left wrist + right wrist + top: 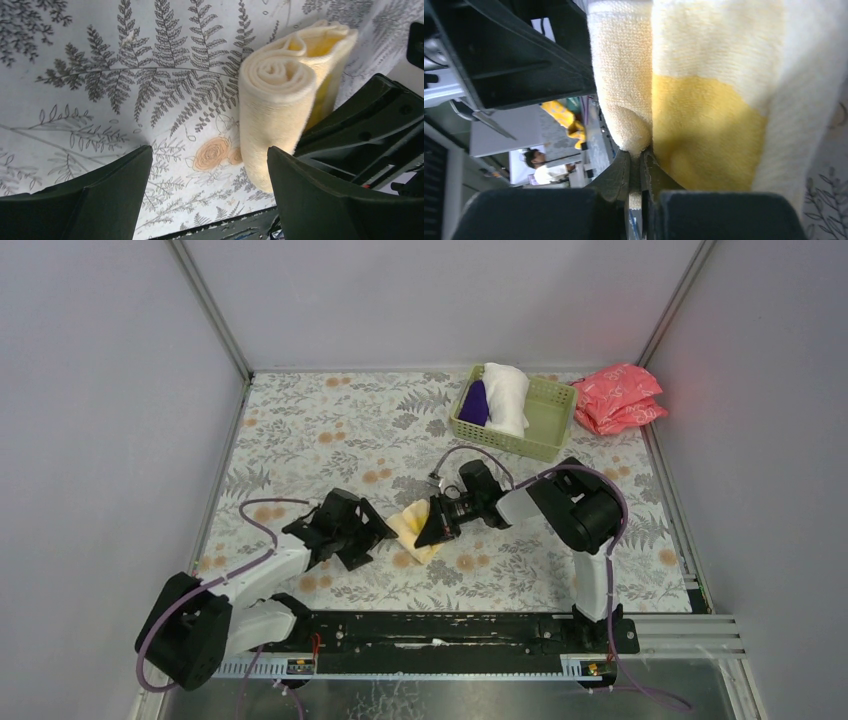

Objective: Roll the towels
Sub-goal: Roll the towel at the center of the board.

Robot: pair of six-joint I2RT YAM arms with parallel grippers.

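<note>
The pale yellow towel (407,524) lies rolled on the floral table between my two arms. In the left wrist view its spiral end (275,75) faces the camera. My right gripper (424,536) is shut on a fold of this towel (704,130), its fingertips (621,172) pinched together on the cloth. My left gripper (377,537) stands wide open just left of the roll, and its right finger (320,195) sits beside the roll's near end with nothing between the jaws. The white towel (507,395) and the dark purple towel (474,403) sit rolled in the basket.
The light green basket (500,443) stands at the back right of the floral table (300,430). Pink-red packets (618,398) lie to its right, near the wall. Grey walls close in the left, back and right sides.
</note>
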